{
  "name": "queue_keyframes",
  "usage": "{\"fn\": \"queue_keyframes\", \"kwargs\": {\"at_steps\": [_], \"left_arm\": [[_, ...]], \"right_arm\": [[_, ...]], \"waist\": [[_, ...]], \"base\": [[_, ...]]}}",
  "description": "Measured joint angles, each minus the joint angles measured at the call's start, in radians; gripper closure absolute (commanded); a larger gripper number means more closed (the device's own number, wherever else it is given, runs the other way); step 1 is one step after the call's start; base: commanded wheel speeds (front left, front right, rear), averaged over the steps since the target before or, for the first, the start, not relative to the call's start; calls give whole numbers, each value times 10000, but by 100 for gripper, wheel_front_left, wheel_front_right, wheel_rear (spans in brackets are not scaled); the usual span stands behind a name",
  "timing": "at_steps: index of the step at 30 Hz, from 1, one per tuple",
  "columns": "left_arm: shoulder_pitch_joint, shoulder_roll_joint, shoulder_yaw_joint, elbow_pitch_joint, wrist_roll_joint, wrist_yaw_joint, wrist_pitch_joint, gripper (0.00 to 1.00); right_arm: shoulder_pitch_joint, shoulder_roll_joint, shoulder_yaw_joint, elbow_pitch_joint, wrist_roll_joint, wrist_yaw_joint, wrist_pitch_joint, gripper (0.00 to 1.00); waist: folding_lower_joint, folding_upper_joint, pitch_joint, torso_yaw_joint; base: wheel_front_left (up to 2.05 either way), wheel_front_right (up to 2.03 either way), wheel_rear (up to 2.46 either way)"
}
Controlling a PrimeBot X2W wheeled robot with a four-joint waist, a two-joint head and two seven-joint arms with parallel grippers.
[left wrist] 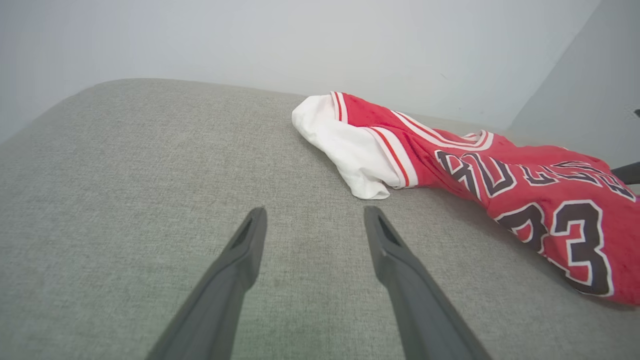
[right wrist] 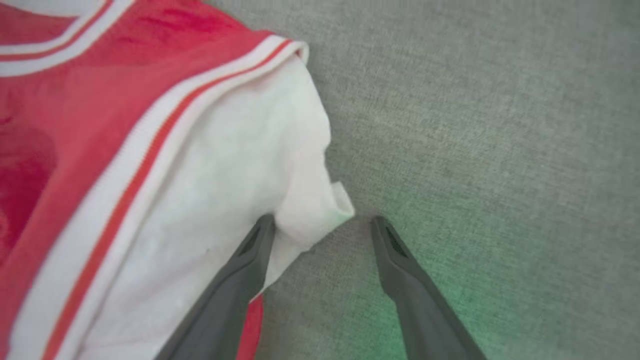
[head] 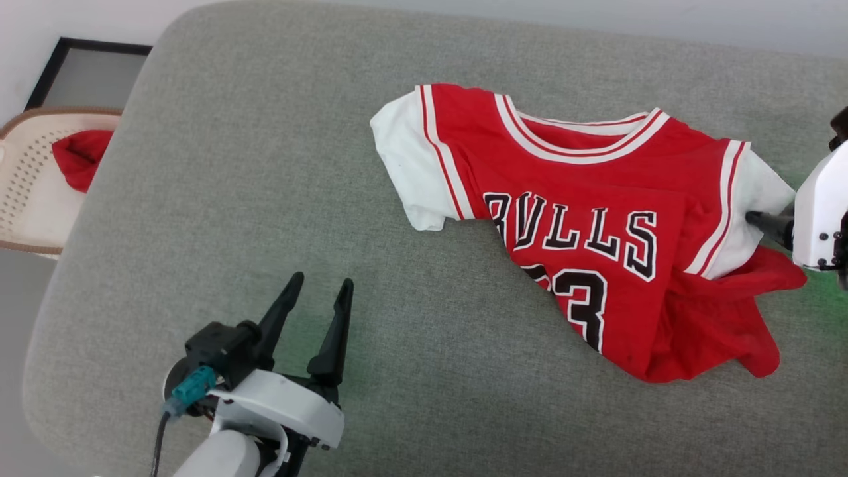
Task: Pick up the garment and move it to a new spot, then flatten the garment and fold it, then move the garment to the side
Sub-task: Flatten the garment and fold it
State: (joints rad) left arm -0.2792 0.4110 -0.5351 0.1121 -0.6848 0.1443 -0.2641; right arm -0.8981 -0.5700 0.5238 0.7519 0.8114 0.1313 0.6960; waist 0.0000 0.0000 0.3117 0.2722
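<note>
The garment (head: 596, 199), a red jersey with white sleeves and black "BULLS 23" lettering, lies face up on the grey cushion (head: 265, 199), its lower hem bunched and folded under at the right. My left gripper (head: 322, 281) stands open and empty over bare cushion, well to the left of the jersey; in the left wrist view the left gripper (left wrist: 314, 212) points towards the garment (left wrist: 500, 175) ahead and to the right. My right gripper (right wrist: 322, 222) is open at the garment's right white sleeve (right wrist: 225, 200): one finger lies on the sleeve's edge, the other over bare cushion.
A beige perforated basket (head: 26, 199) holding a plain red cloth (head: 79, 156) sits off the cushion's left edge. Behind it leans a dark-framed panel (head: 86, 66). A pale wall (left wrist: 300, 40) runs behind the cushion. Bare cushion lies left of and in front of the jersey.
</note>
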Motion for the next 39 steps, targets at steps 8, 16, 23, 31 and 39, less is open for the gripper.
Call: {"fn": "queue_keyframes", "kwargs": {"at_steps": [8,16,23,31,39], "left_arm": [[203,-462,504,295,278,-391,0,0],[379,-646,897,481,529,-610,0,0],[607,-750,1187,527,650,-711,0,0],[613,-930,1254,589,792,-846,0,0],[329,-1154,1214,920,882,-1022,0,0]], "right_arm": [[-96,309,50,-153,79,2,-727,100],[-92,-756,545,-899,-813,2,-1250,100],[-34,-2374,453,-2173,-2499,2,-330,100],[1012,-2326,-696,-3350,-4027,2,445,100],[1589,-1168,-1649,-2245,-5634,2,-974,100]], "waist": [[0,0,98,-44],[0,0,-22,-388],[0,0,-165,-736],[0,0,-88,-832],[0,0,76,-605]], "base": [[0,0,0],[0,0,0],[0,0,0],[0,0,0],[0,0,0]]}}
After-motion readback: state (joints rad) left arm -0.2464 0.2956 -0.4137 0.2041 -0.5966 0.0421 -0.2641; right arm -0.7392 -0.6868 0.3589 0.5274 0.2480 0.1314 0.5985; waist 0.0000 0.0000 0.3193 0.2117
